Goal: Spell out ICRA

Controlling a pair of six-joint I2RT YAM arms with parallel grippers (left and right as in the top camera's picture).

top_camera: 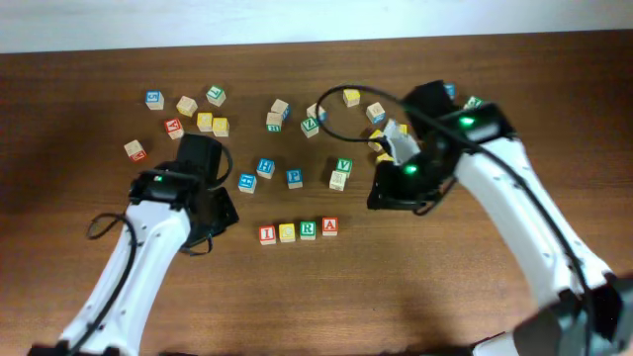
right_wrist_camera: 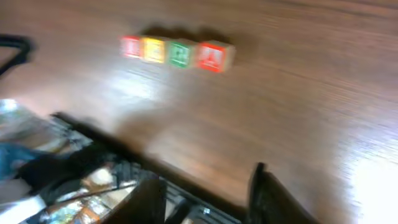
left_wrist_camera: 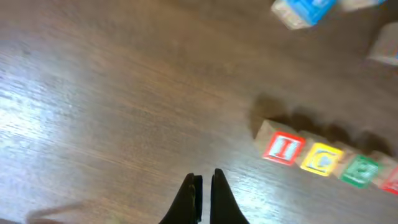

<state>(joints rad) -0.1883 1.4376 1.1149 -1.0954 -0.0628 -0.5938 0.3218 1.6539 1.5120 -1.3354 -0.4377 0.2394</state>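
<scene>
Four cubes stand slightly apart in a row on the brown table: red I (top_camera: 267,234), yellow-bordered C (top_camera: 287,232), green R (top_camera: 308,229) and red A (top_camera: 329,226). The left wrist view shows I (left_wrist_camera: 283,149), C (left_wrist_camera: 322,158) and R (left_wrist_camera: 359,170), with A cut off at the edge. The right wrist view shows I (right_wrist_camera: 130,46), C (right_wrist_camera: 153,50), R (right_wrist_camera: 181,53) and A (right_wrist_camera: 212,56). My left gripper (left_wrist_camera: 204,180) is shut and empty, left of the row. My right gripper (right_wrist_camera: 208,183) is open and empty, right of the row.
Several loose cubes lie scattered across the far half of the table, among them a blue P cube (top_camera: 295,178), a green V cube (top_camera: 343,166) and yellow-faced cubes (top_camera: 220,126). A black cable (top_camera: 341,109) loops over the cubes near the right arm.
</scene>
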